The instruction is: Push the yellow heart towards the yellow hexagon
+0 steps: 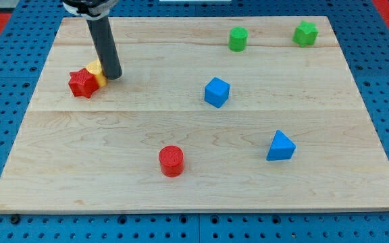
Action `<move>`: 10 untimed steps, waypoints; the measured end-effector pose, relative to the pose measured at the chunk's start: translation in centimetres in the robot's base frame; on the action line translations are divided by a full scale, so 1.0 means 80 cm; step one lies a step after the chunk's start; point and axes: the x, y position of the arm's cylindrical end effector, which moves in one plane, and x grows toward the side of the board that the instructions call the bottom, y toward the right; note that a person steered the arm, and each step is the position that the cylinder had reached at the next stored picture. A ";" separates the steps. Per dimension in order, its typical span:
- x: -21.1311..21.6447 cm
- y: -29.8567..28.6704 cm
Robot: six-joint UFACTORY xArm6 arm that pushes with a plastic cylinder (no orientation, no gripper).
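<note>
Yellow block [96, 71] at the worktop's [194, 182] upper left, shape unclear, largely hidden.
My tip [112, 75] touches its right side; a red star-like block [82, 83] touches its left. No claw shows.

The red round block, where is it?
The red cylinder sits near the view's bottom, a little left of the middle of the wooden board, with the blue triangle block off to its right.

My tip [113, 75] beside yellow block [96, 71]
</note>
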 end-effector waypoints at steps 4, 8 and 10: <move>0.062 -0.058; 0.030 -0.100; 0.004 0.033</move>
